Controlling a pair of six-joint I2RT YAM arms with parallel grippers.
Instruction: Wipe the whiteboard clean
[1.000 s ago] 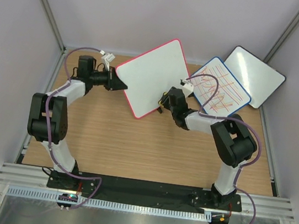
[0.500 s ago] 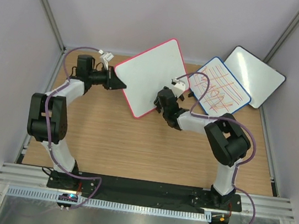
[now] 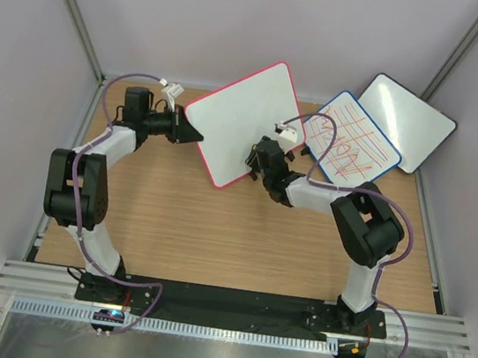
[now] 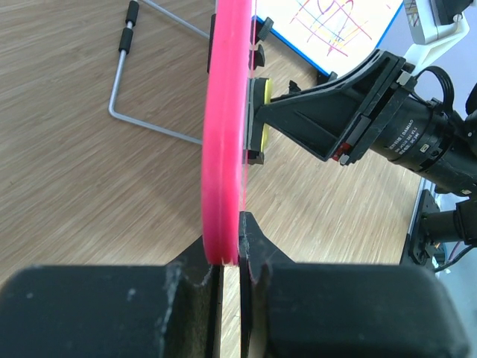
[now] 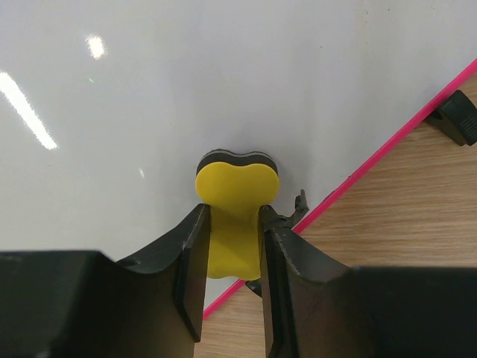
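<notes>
Over wooden table, left tool clamps the whiteboard; right tool (elbow bent) presses its gripped eraser against it

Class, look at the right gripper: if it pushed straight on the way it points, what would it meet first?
The whiteboard. The eraser held in the right gripper looks pressed against its white face, near the pink edge, so there seems to be no gap left.

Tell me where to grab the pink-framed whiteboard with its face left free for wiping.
Take the whiteboard by its thin pink rim, edge-on, coming from its left side. It stands tilted up, so the rim slips into a narrow pinch, as the left hand shows, and the white face is open to the yellow eraser in the right hand.
</notes>
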